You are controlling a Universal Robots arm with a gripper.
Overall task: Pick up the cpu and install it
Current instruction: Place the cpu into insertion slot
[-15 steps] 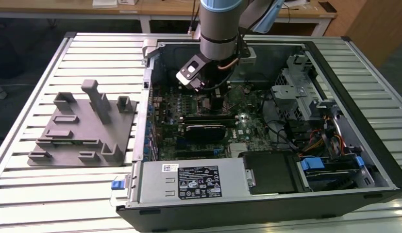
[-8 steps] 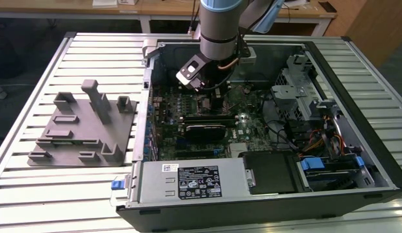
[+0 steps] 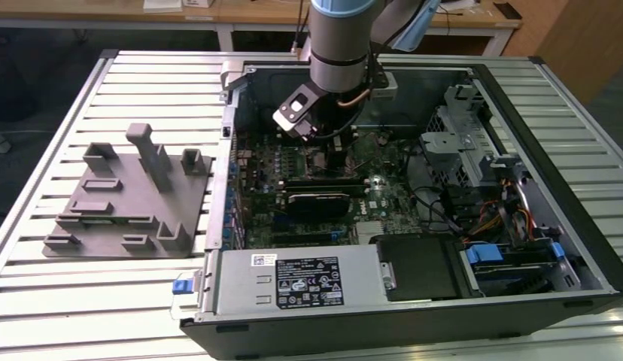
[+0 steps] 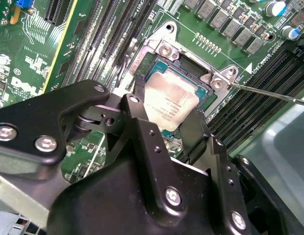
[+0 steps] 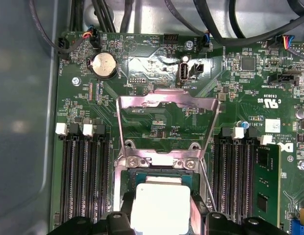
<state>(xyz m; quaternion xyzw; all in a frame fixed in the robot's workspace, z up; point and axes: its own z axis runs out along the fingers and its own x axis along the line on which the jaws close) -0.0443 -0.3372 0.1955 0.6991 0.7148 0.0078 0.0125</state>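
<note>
Exterior view: arm (image 3: 337,45) reaches down into the open PC case (image 3: 392,331), with the grey fixture (image 3: 131,195) outside it at the exterior view's left. Second wrist view gets the detail: gripper (image 4: 166,117) pinches the cpu (image 4: 172,100) by opposite edges at the socket (image 4: 203,92); seated or just above, can't tell. First wrist view adds the load plate (image 5: 166,99), swung open.

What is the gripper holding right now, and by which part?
The cpu, by two opposite edges, between the jaws of the gripper, over the socket.
</note>
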